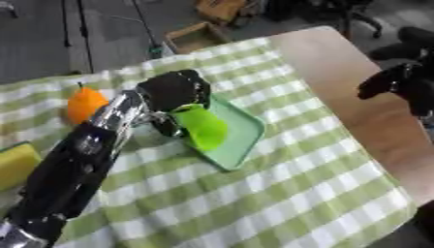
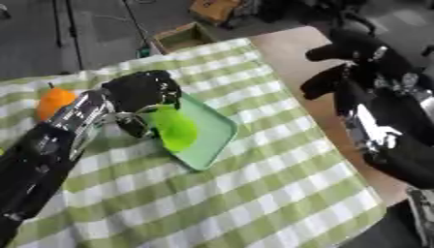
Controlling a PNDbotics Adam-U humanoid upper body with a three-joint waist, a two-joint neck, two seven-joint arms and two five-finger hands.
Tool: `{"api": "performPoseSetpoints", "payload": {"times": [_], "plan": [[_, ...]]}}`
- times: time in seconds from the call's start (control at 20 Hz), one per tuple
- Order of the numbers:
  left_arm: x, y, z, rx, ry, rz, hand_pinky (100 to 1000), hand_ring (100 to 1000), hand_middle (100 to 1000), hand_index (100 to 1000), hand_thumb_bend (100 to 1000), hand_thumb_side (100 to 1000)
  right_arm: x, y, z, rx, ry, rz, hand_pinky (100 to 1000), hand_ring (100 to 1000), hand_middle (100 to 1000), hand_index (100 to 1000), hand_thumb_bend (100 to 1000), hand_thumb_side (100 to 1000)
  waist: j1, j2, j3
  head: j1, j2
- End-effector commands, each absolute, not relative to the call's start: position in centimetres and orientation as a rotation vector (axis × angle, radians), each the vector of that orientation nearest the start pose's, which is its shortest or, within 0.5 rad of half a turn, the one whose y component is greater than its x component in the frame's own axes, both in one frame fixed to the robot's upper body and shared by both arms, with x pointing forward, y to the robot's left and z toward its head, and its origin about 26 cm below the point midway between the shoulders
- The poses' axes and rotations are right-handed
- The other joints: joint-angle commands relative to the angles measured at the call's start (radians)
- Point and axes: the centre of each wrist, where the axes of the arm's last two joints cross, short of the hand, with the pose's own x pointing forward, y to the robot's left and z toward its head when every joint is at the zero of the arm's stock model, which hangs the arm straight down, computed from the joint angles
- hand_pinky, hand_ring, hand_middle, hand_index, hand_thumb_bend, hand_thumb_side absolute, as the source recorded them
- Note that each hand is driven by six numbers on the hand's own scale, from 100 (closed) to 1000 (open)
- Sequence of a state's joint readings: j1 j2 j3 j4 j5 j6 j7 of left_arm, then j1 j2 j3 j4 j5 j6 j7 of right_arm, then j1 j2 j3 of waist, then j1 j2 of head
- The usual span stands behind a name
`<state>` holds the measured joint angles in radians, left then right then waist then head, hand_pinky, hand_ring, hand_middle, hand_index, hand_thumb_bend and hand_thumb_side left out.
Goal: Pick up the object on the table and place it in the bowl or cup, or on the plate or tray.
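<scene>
My left hand (image 1: 174, 91) reaches in from the lower left, its fingers curled round the top of a bright green object (image 1: 202, 128). The object hangs tilted over the left part of a pale green tray (image 1: 244, 125), low above it or touching it; I cannot tell which. The hand hides the object's upper end. An orange fruit (image 1: 85, 104) lies on the checked cloth to the left of the hand. My right hand (image 2: 339, 68) hovers at the right over the bare wood, fingers relaxed and holding nothing.
A green-and-white checked cloth (image 1: 280, 193) covers most of the table, with bare wood (image 1: 339, 72) at the right. A yellow block (image 1: 17, 162) sits at the left edge. A cardboard box (image 1: 195, 36) stands on the floor beyond the far edge.
</scene>
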<state>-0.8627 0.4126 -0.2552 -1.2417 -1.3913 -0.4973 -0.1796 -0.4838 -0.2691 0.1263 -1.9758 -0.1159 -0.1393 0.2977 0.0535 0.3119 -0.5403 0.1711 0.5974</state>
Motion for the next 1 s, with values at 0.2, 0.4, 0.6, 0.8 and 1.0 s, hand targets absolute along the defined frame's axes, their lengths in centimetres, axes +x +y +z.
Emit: {"api": "performPoseSetpoints", "payload": {"times": [0.2, 0.4, 0.6, 0.8, 1.0], "plan": [[43.2, 21.6, 25.4, -1.534, 1.730, 2.281, 990, 908, 825, 783, 824, 251, 30.8, -20.1, 24.2, 0.325, -2.480, 0.818, 646, 669, 791, 949, 100, 404, 0.007, -0.227, 0.002, -0.001, -0.001], [42.5, 21.5, 26.6, -1.543, 1.600, 2.328, 1000, 944, 876, 831, 928, 321, 30.8, -20.2, 24.2, 0.325, -2.479, 0.820, 646, 669, 791, 949, 100, 402, 0.005, -0.228, 0.006, -0.001, -0.001], [42.1, 21.2, 27.0, -1.542, 1.490, 2.387, 1000, 947, 880, 838, 951, 344, 30.8, -20.1, 24.3, 0.328, -2.480, 0.821, 646, 669, 791, 949, 100, 402, 0.004, -0.228, 0.008, -0.002, -0.001], [41.8, 21.8, 27.3, -1.549, 1.577, 2.342, 1000, 922, 860, 828, 942, 324, 30.8, -20.2, 24.2, 0.322, -2.479, 0.818, 646, 669, 791, 949, 100, 402, 0.001, -0.228, 0.017, -0.008, 0.002], [40.1, 25.4, 28.5, -1.632, 2.082, 2.011, 926, 870, 837, 837, 838, 225, 30.8, -20.6, 24.0, 0.295, -2.473, 0.805, 645, 669, 791, 949, 100, 408, -0.006, -0.228, 0.052, -0.035, 0.004]]}}
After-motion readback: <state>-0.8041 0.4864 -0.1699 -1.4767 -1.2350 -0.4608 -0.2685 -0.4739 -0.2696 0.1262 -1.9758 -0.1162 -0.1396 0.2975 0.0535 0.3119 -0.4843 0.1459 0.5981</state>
